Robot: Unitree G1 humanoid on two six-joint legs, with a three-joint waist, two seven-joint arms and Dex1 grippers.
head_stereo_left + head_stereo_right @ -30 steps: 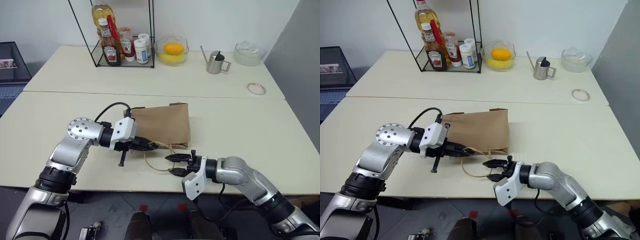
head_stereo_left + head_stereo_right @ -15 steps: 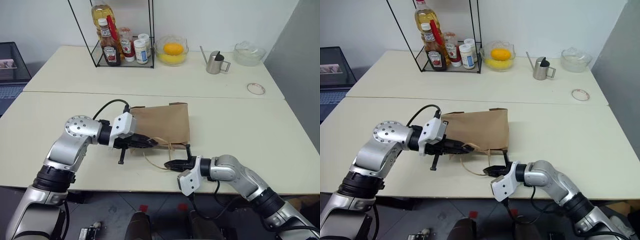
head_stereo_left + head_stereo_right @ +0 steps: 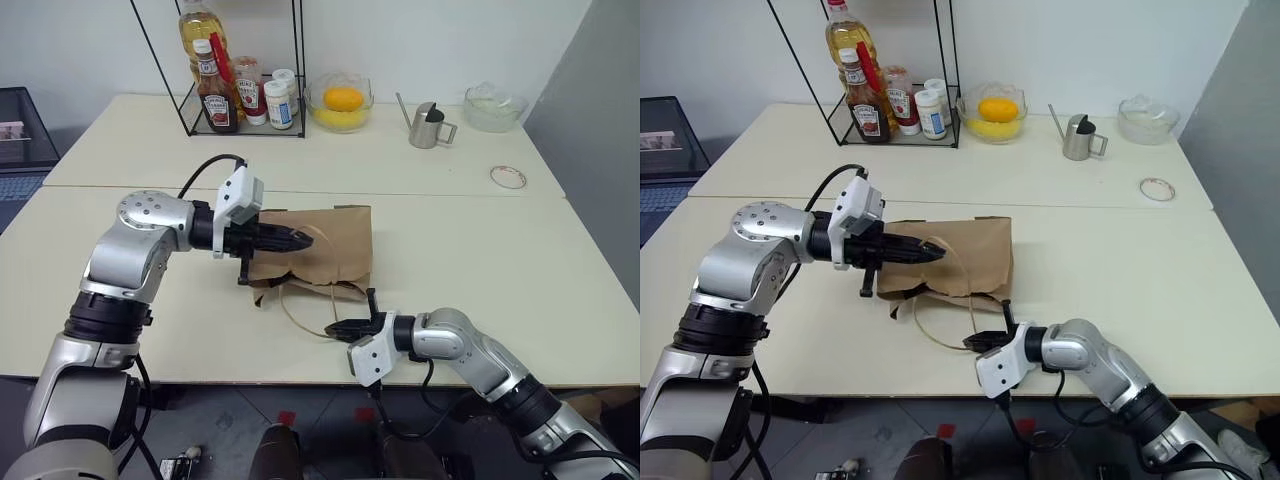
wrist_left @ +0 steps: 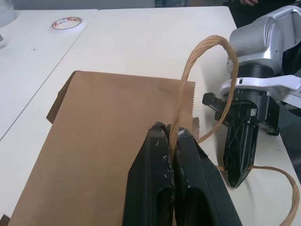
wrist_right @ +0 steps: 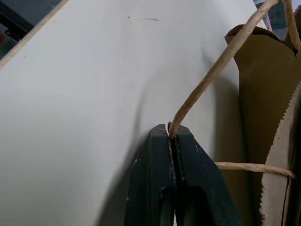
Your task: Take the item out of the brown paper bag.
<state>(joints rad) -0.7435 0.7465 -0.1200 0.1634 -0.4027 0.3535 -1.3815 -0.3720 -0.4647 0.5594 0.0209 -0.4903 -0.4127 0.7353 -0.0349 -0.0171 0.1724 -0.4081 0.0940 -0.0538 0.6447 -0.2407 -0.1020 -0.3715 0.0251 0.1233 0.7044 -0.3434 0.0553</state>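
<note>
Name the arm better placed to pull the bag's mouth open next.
Left, probably: the left gripper pinches a handle raised above the brown paper bag; the right gripper pins the other handle low by the table.

Brown paper bag [image 3: 325,245] on table [image 3: 480,250] — both handles pinched (fingers closed)

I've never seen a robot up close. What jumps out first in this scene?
Two silver arms meet over a flat brown paper bag lying mid-table. The left tool, above the bag, is pinched shut on one cord handle, while the right tool, near the table's front edge, is shut on the other handle. At the back stand a wire rack of sauce bottles and a glass bowl of fruit.
</note>
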